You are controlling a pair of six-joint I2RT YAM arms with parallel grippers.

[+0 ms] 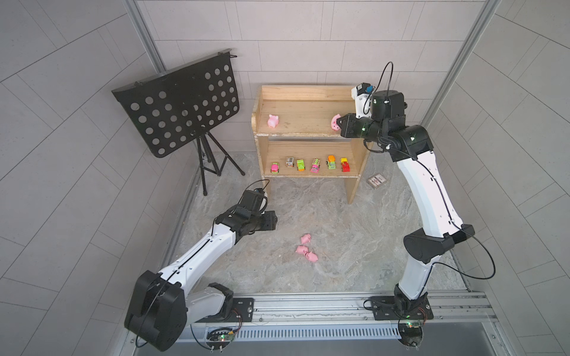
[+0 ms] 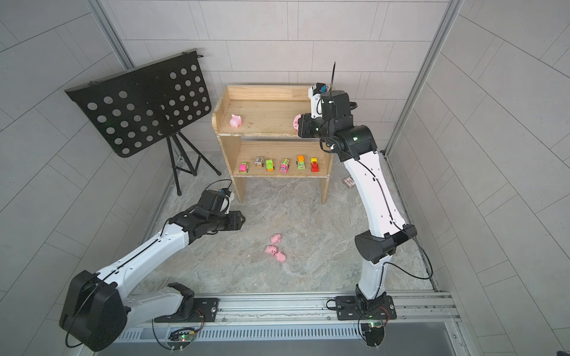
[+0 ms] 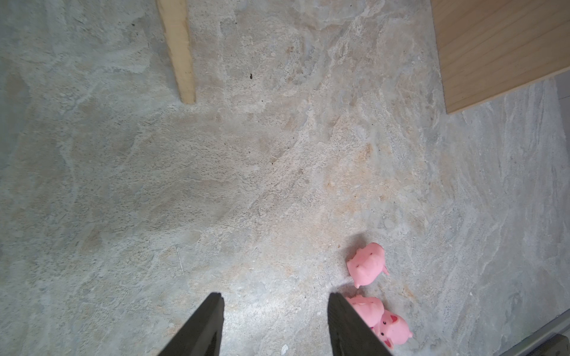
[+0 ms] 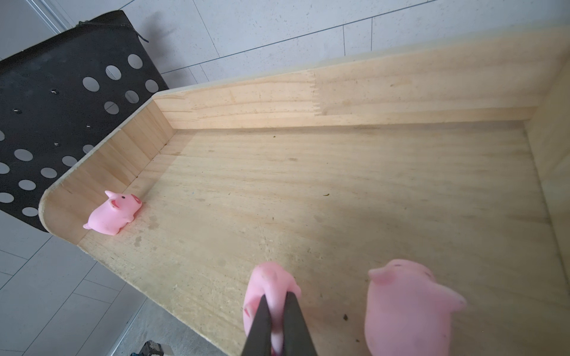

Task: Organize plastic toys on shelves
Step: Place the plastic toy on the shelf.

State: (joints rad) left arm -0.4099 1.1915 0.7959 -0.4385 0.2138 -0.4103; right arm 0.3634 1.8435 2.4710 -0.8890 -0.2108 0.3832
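- No word, number or brand can be read in any view.
- The card packet (image 1: 377, 180), lying on the floor just right of the shelves (image 1: 352, 188), shows a pale printed panel with a red-brown border in a top view; its lettering is too small to make out.
- The toy vehicles (image 1: 314, 165) on the lower board carry small coloured markings; no letters can be told on them.

Both top views hang high above the silver aluminium front rail (image 1: 308, 300), looking down and back over the whole cell. The left wrist view stares closely down at the mottled grey stone floor (image 3: 246, 169), sharing the cluster of small glossy pink pigs (image 3: 368, 268) (image 1: 306, 239). The right wrist view skims low over the pale wooden two-tier shelf unit (image 4: 339, 191) (image 1: 302, 120), facing the black perforated music stand (image 4: 40, 77) (image 1: 182, 86).
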